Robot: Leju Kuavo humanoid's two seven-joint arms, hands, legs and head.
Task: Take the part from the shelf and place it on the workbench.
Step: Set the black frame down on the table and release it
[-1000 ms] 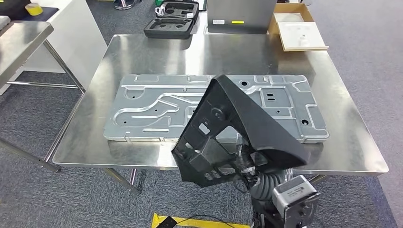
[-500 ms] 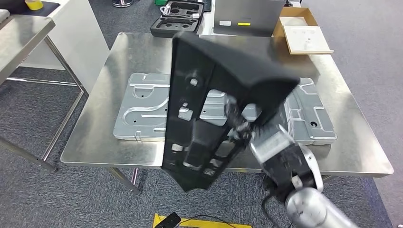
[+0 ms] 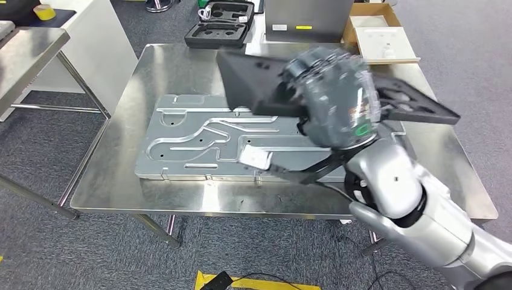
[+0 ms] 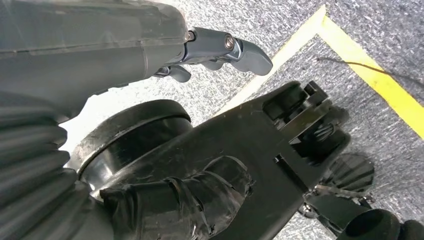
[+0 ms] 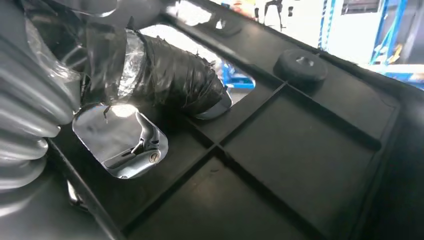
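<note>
Even, bright overhead light fills the head view; the brushed steel tabletop (image 3: 181, 72) carries soft pale glare. The right hand (image 3: 332, 99) is smeared by motion blur. In the right wrist view, blown-out background light shines through openings in the dark ribbed plastic part (image 5: 300, 165).

Before me stands a steel table (image 3: 181, 193) on thin legs, its top glaring with overhead light, on grey carpet (image 3: 48, 254). A second steel table (image 3: 27, 51) sits off to my left beside a white cabinet (image 3: 105, 42). Beyond the far edge lie an open black foam case (image 3: 220, 27) and a cardboard box (image 3: 377, 36) (lid open). Yellow tape (image 4: 372, 82) marks the floor.
</note>
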